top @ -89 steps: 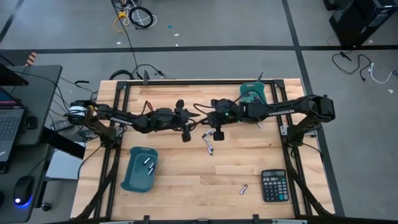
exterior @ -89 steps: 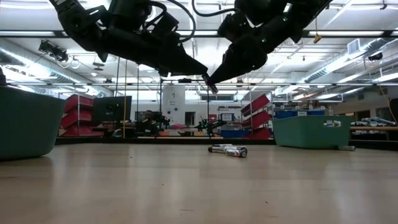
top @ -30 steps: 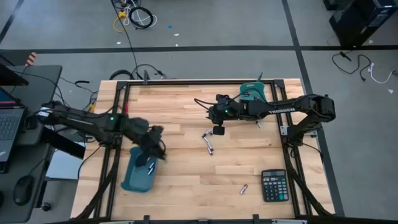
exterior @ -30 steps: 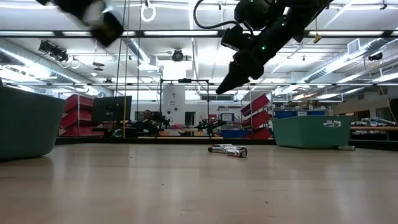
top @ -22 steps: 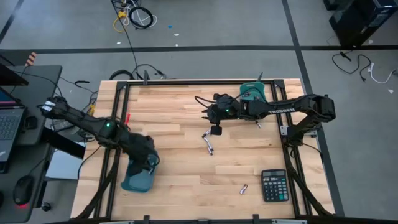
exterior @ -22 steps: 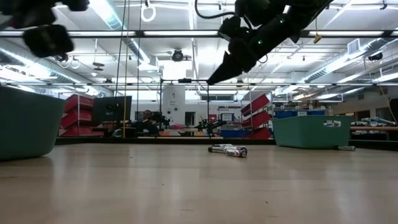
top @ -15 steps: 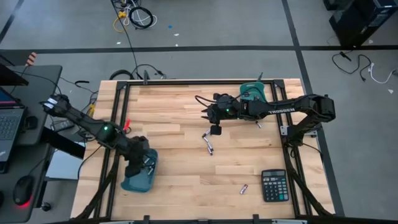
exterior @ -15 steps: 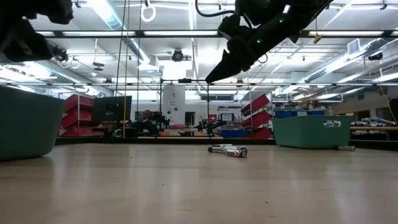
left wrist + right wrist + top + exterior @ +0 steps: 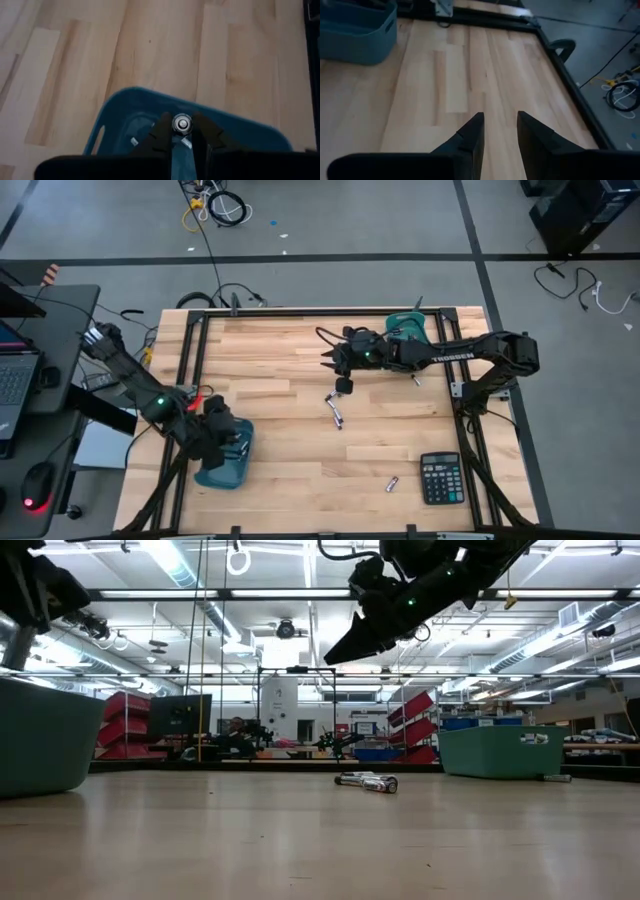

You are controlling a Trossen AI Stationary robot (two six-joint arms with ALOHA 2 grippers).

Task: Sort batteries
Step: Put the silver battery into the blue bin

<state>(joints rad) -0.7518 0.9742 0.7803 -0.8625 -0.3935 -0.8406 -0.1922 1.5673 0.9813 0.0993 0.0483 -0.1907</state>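
left pincer (image 9: 182, 131) grips battery (image 9: 182, 123) above teal bin (image 9: 125, 107).

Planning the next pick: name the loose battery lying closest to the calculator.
The lone battery just left of the calculator; the other loose batteries lie mid-table and beside the far-right teal bin.

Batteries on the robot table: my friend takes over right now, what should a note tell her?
Left gripper: shut on a battery, hovering over the near-left teal bin.
Right gripper: open, empty, raised above the table middle.
Done: some batteries already lie in that bin.
Left: drop the held one, then fetch the batteries mid-table and the single battery beside the calculator. A second teal bin sits at the far right.
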